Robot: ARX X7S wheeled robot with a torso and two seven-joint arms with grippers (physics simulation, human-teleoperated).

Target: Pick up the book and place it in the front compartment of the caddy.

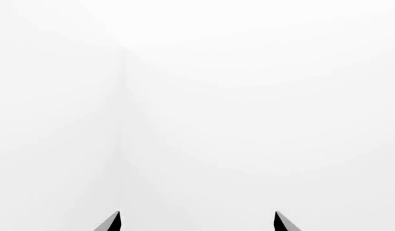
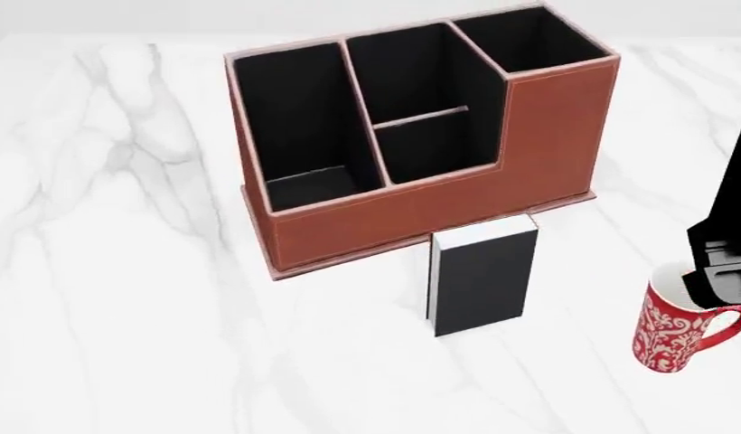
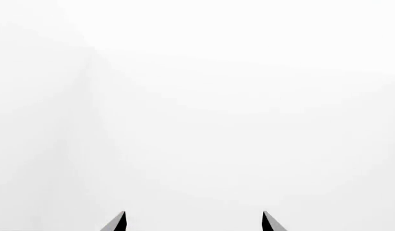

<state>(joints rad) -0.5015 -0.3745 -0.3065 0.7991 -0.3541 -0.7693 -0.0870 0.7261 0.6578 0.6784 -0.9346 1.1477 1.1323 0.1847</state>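
The book (image 2: 483,282) stands upright just before the caddy (image 2: 443,203); a mug (image 2: 674,329) stands at right

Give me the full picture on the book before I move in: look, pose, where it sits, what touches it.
The book is small, thin and rectangular, with a plain black cover and white page edges showing along its top and left side. It stands upright on the white marble table, just in front of the caddy, near the middle of its front wall; whether it touches that wall is unclear. The red patterned mug stands apart on its right. No pincer touches it.

R arm (image 2: 726,226) cut off, mug (image 2: 674,333) part-hidden.
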